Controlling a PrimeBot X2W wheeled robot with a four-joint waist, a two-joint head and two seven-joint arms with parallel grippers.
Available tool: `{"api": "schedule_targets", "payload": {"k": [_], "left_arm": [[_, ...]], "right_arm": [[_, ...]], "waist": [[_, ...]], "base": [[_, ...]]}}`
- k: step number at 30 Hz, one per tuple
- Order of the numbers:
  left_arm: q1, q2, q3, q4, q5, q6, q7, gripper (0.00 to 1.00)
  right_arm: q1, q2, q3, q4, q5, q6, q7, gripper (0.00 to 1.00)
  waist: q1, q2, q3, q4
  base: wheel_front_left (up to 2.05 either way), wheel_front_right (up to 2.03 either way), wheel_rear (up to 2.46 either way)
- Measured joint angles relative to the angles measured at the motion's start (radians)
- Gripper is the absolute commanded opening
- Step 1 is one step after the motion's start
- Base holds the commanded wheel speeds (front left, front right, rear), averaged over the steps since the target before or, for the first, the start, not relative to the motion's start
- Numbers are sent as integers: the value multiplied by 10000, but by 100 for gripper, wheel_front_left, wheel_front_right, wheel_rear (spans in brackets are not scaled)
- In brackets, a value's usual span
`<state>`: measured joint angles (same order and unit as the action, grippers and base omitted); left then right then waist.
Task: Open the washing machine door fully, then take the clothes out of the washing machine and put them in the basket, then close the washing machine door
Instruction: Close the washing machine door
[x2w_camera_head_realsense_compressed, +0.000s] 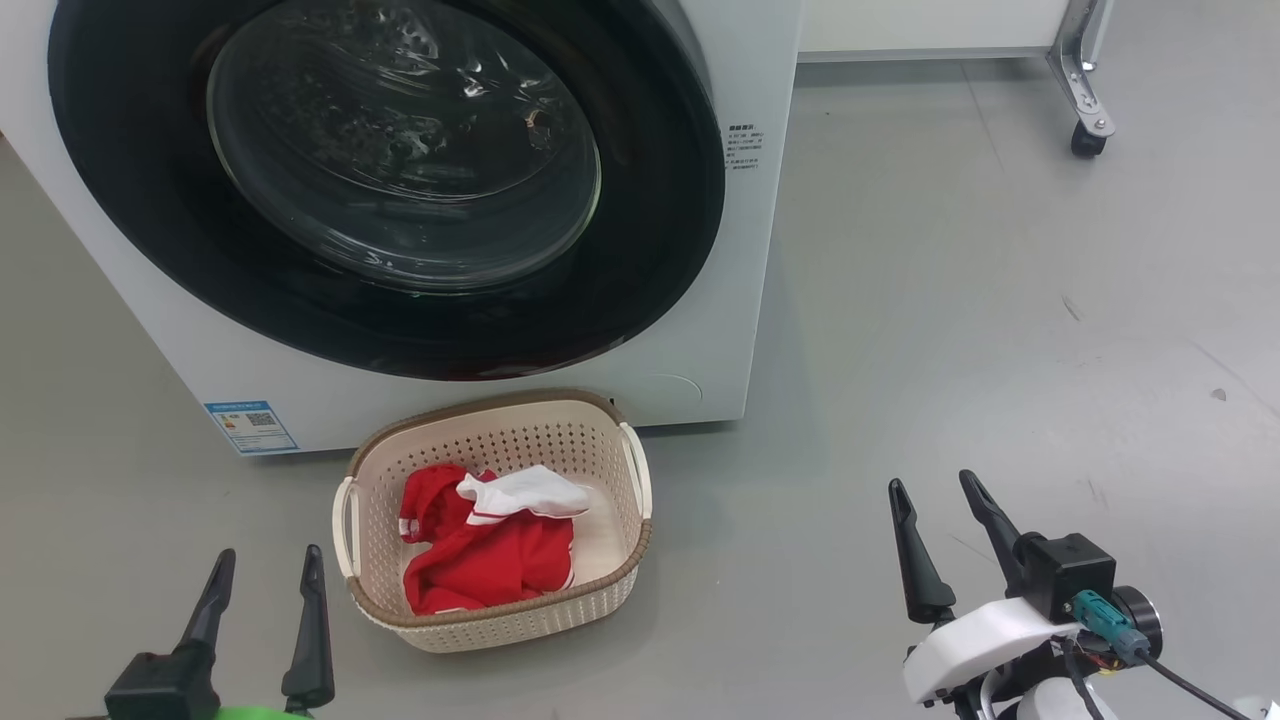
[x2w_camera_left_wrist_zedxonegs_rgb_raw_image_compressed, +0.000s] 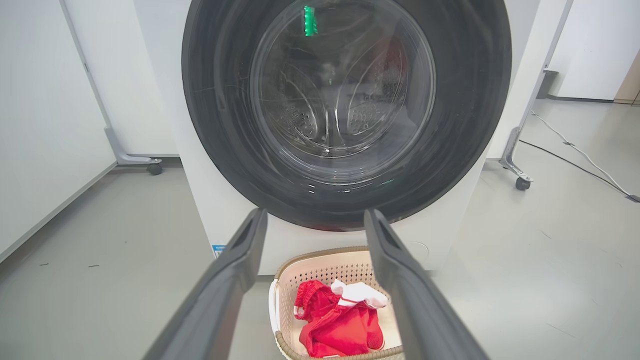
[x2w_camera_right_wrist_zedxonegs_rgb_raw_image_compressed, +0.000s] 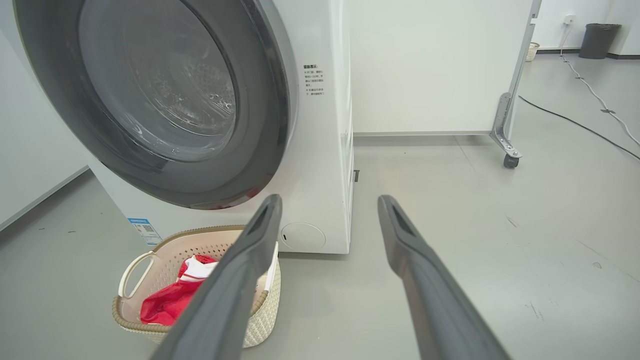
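Observation:
The white washing machine (x2w_camera_head_realsense_compressed: 720, 300) stands ahead with its round black-rimmed door (x2w_camera_head_realsense_compressed: 650, 250) shut flat against the front. Through the glass the steel drum (x2w_camera_left_wrist_zedxonegs_rgb_raw_image_compressed: 340, 110) shows. Just in front of it on the floor sits the cream basket (x2w_camera_head_realsense_compressed: 600, 440), holding the red clothes (x2w_camera_head_realsense_compressed: 490, 560) and a white cloth piece (x2w_camera_head_realsense_compressed: 525, 492). My left gripper (x2w_camera_head_realsense_compressed: 268, 565) is open, low and left of the basket, empty. My right gripper (x2w_camera_head_realsense_compressed: 937, 490) is open too, off to the basket's right, holding nothing. In the wrist views the door (x2w_camera_left_wrist_zedxonegs_rgb_raw_image_compressed: 465, 125) (x2w_camera_right_wrist_zedxonegs_rgb_raw_image_compressed: 265, 125) and basket (x2w_camera_left_wrist_zedxonegs_rgb_raw_image_compressed: 320, 267) (x2w_camera_right_wrist_zedxonegs_rgb_raw_image_compressed: 170, 250) lie beyond open fingers.
Grey floor stretches wide to the right of the machine. A white partition on a castor foot (x2w_camera_head_realsense_compressed: 1088, 135) stands behind at the right. A cable (x2w_camera_right_wrist_zedxonegs_rgb_raw_image_compressed: 580, 125) runs across the floor further right, and a dark bin (x2w_camera_right_wrist_zedxonegs_rgb_raw_image_compressed: 599, 40) stands by the far wall.

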<state>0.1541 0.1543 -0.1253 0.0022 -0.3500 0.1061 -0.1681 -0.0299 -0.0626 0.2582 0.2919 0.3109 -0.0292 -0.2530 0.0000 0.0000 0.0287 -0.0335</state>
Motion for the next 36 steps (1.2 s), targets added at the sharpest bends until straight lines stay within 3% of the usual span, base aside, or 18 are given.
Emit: {"api": "schedule_targets", "payload": {"k": [5,6,7,8,19,36], "left_arm": [[-1,-86,0,-10,23,27,-2,100],[-1,-94,0,-13,42,27,-2,100],[-2,-100,-4,-36,65,29,0,100],[-3,-113,-2,-42,84,29,-2,100],[-62,-169,-35,-171,209,29,0,100],[-932,-360,-247,-717,295,29,0,100]], "right_arm": [[-3,0,-12,-19,-8,-15,0,100],[-3,2,-17,-19,-10,-15,0,40],[-4,4,-36,-38,-10,-48,0,15],[-11,2,-48,-40,-10,-48,0,0],[-385,2,33,-48,-21,29,0,0],[-3524,-360,408,-21,-596,721,426,0]], "waist": [[0,0,79,3],[0,0,97,6],[0,0,117,12],[0,0,138,21],[0,0,436,228],[0,0,1598,798]], "base": [[0,0,0],[0,0,0],[0,0,0],[0,0,0],[0,0,0],[0,0,0]]}}
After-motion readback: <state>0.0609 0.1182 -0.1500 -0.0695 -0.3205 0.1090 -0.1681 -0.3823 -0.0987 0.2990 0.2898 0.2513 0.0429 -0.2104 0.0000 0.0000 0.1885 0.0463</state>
